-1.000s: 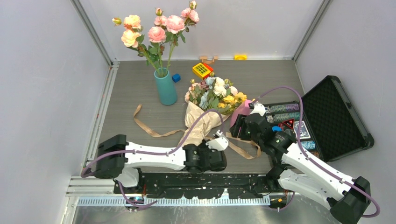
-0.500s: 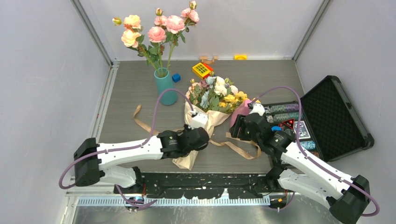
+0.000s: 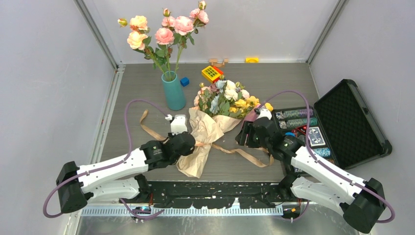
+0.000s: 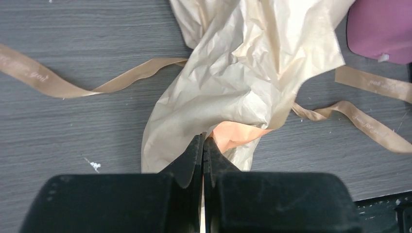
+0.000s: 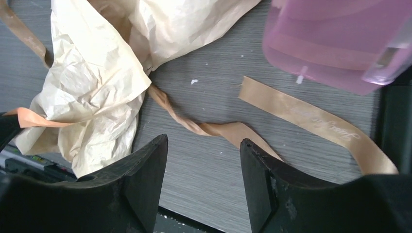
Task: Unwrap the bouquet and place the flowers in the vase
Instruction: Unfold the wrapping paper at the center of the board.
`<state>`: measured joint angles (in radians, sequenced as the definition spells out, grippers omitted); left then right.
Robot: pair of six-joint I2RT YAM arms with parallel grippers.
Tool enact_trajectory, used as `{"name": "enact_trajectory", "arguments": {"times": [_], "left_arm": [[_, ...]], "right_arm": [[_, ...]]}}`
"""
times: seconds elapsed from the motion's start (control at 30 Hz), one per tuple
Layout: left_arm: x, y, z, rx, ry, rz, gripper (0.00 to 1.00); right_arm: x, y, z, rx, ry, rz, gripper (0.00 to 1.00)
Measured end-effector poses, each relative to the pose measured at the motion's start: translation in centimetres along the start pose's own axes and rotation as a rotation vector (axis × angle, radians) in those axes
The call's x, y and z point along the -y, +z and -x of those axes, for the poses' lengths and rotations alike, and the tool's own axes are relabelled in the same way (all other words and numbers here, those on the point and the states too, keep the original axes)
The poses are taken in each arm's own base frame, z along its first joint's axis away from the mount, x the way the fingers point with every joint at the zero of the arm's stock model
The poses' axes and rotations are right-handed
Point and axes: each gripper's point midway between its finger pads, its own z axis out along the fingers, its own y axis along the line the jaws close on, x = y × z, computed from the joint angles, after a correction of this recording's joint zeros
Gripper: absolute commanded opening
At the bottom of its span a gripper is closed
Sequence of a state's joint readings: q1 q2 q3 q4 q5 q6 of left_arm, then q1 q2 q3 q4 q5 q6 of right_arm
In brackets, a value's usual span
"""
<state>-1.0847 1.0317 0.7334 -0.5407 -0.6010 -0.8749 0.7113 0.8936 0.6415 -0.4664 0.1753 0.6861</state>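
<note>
The bouquet lies mid-table, its flowers (image 3: 225,99) pointing away from me and its crinkled kraft paper (image 3: 201,139) spread loose toward the near edge. My left gripper (image 3: 192,144) is shut on an orange ribbon that runs out from that paper. My right gripper (image 3: 243,134) stands open just right of the wrapping, low over the table, with a twisted ribbon (image 5: 214,128) ahead of its empty jaws (image 5: 201,141). The teal vase (image 3: 173,93) stands upright at the back left with tall roses in it.
Loose tan ribbon trails left (image 3: 149,131) and right (image 3: 249,154) of the paper. A pink box (image 3: 252,116) sits between the bouquet and an open black case (image 3: 350,122) holding chips and cards. A yellow toy (image 3: 212,73) and blue cube (image 3: 184,82) lie behind.
My left arm has swung from the near edge out to the left, pulling the orange ribbon with it and spreading the wrapping. The right gripper has barely shifted.
</note>
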Motion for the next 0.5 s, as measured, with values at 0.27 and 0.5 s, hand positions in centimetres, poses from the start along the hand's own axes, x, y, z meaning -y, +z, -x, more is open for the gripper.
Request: {"name": "enact_trajectory", "arguments": {"times": [0.27, 0.5], "left_arm": [[-3.8, -1.4, 0.7, 0.08, -0.132, 0.067, 0.19], [-6.1, -2.7, 1.7, 0.123, -0.104, 0.098, 0.61]], "right_arm": [[-1.5, 0.6, -0.5, -0.039, 0.002, 0.068, 0.62], [-2.1, 0.9, -0.7, -0.054, 0.002, 0.089, 0.62]]}}
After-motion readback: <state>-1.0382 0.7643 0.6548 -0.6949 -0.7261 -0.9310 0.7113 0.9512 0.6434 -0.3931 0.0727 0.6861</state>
